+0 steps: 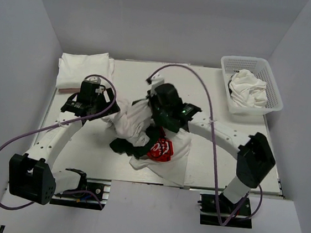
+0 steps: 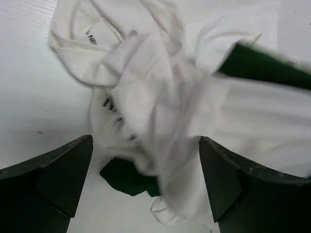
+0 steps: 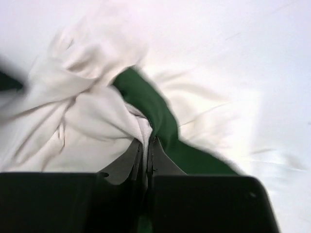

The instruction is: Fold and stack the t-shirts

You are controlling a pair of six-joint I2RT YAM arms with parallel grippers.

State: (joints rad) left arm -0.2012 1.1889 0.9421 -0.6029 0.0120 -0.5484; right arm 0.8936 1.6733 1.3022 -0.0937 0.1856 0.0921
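A bunched white t-shirt [image 1: 131, 120] with dark green sleeves lies mid-table over a white t-shirt with a red Coca-Cola print [image 1: 161, 150]. My right gripper [image 1: 154, 115] is shut on a fold of the white t-shirt [image 3: 92, 116] and holds it up, with a green sleeve [image 3: 160, 121] right beside the fingers. My left gripper [image 1: 106, 104] is open and empty just left of the pile. In its wrist view the gripper [image 2: 146, 179] hangs above the white t-shirt [image 2: 160, 97], and a green sleeve [image 2: 129, 177] shows underneath.
A folded white t-shirt [image 1: 85, 69] lies at the back left corner. A white lattice basket [image 1: 271, 78] with crumpled white cloth [image 1: 248, 88] stands at the back right. The right arm's purple cable arcs over the table's middle.
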